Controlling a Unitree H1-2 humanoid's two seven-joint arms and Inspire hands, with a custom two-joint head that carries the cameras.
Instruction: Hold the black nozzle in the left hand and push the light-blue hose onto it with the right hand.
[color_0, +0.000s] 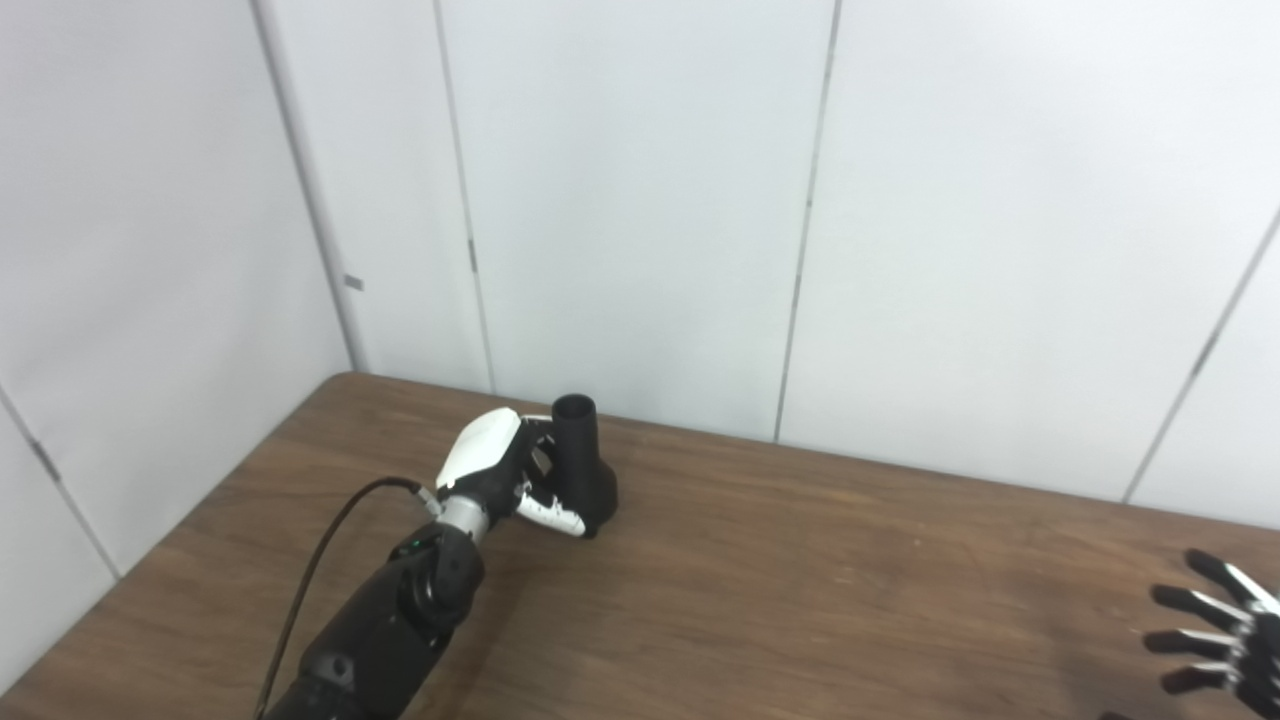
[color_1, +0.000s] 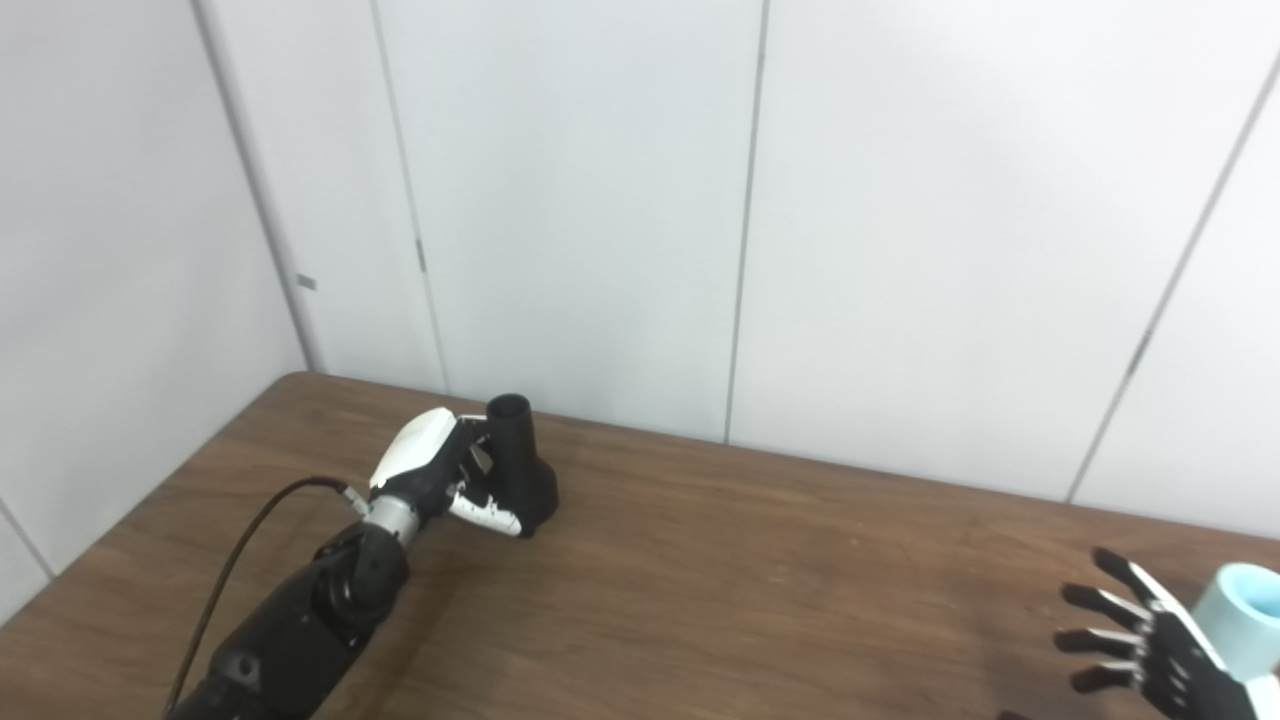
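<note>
Left robot hand on nozzle, right spread by hose.
Left eye: my left robot hand (color_0: 497, 470) wraps the upright black nozzle (color_0: 582, 465) on the worktop (color_0: 800, 580).
Right eye: well right of the nozzle, my right robot hand (color_1: 1150, 645) is spread wide, just beside the light-blue hose (color_1: 1240, 615).

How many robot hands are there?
2. The left hand is at the table's back left, its fingers around the black nozzle. The right hand is at the bottom right, fingers spread, beside the light-blue hose.

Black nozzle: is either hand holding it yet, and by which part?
The left hand is shut on the black nozzle, fingers around its lower body as it stands on the table. The right hand is open.
</note>
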